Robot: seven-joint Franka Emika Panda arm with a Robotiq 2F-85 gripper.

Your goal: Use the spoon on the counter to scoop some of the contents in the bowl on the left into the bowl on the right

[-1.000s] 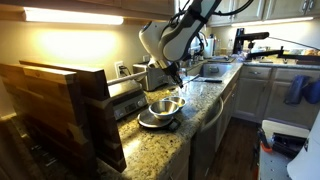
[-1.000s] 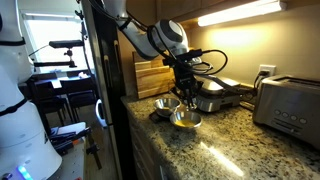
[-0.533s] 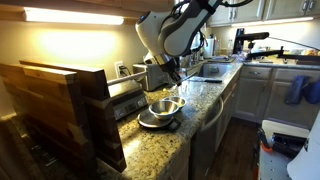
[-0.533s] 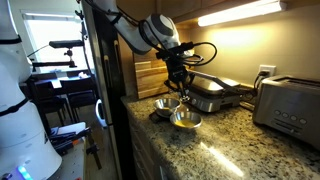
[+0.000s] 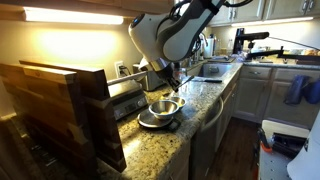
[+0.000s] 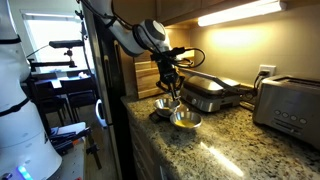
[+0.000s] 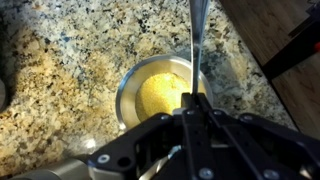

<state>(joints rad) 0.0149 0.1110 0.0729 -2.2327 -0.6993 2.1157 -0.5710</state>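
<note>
In the wrist view my gripper (image 7: 195, 105) is shut on the thin metal spoon (image 7: 195, 45), whose handle runs up past the top edge. Directly under the jaws stands a steel bowl (image 7: 132, 78) with yellow contents (image 7: 160, 92). In an exterior view two steel bowls stand side by side on the speckled counter (image 6: 240, 140): the left bowl (image 6: 162, 104) and the right bowl (image 6: 186, 120). The gripper (image 6: 170, 86) hangs just above the left one. From the other side the gripper (image 5: 172, 78) hovers over a bowl (image 5: 165, 106). The spoon's scoop end is hidden.
A closed grill press (image 6: 210, 92) sits behind the bowls and a toaster (image 6: 288, 108) stands beside the grill press. Wooden boards (image 5: 60, 110) lean close by. The counter edge (image 5: 205, 118) drops to the floor beside the bowls.
The gripper, still holding the spoon, has swung away from the right bowl and now hangs over the left bowl. The bowls have not moved.
</note>
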